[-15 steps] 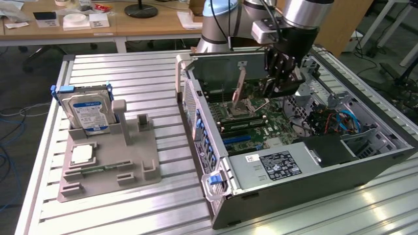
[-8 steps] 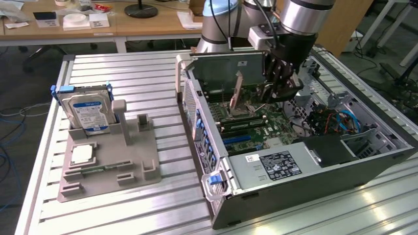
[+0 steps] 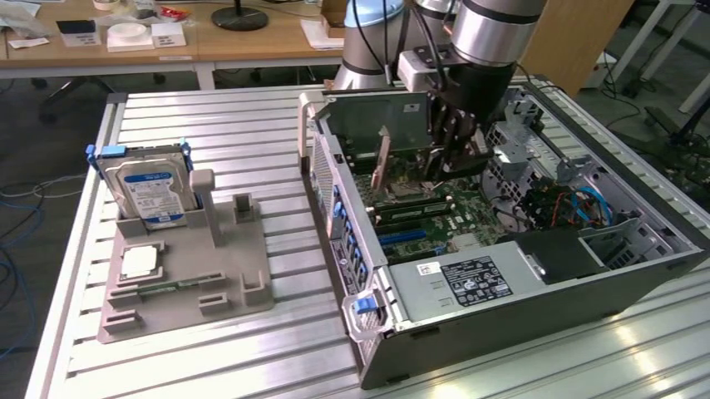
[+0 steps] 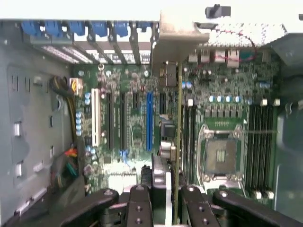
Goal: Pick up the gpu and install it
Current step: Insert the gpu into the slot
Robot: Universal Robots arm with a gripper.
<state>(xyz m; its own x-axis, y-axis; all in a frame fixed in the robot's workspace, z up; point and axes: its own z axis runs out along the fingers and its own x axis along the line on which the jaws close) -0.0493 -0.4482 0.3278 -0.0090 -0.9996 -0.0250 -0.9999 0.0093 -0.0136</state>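
The gpu (image 3: pixel 384 166) stands on edge inside the open computer case (image 3: pixel 332 216), just above the motherboard (image 3: pixel 427 212). My gripper (image 3: pixel 457 158) reaches down into the case and is shut on the card's end away from the rear wall. In the wrist view the gpu (image 4: pixel 178 137) runs edge-on away from my gripper (image 4: pixel 165 208), with its black cooler on one face. Its silver bracket (image 4: pixel 180 33) is off to the side of the case's rear slot openings. The card hangs beside the long blue slot (image 4: pixel 149 118); I cannot tell whether it touches the board.
A grey holder (image 3: pixel 189 274) on the exterior view's left carries a hard drive (image 3: pixel 150 187), a memory stick (image 3: pixel 166 287) and a chip (image 3: pixel 139 262). In the case sit a power supply (image 3: pixel 466 283), the processor socket (image 4: pixel 220 153) and blue rear latches (image 4: pixel 78 27).
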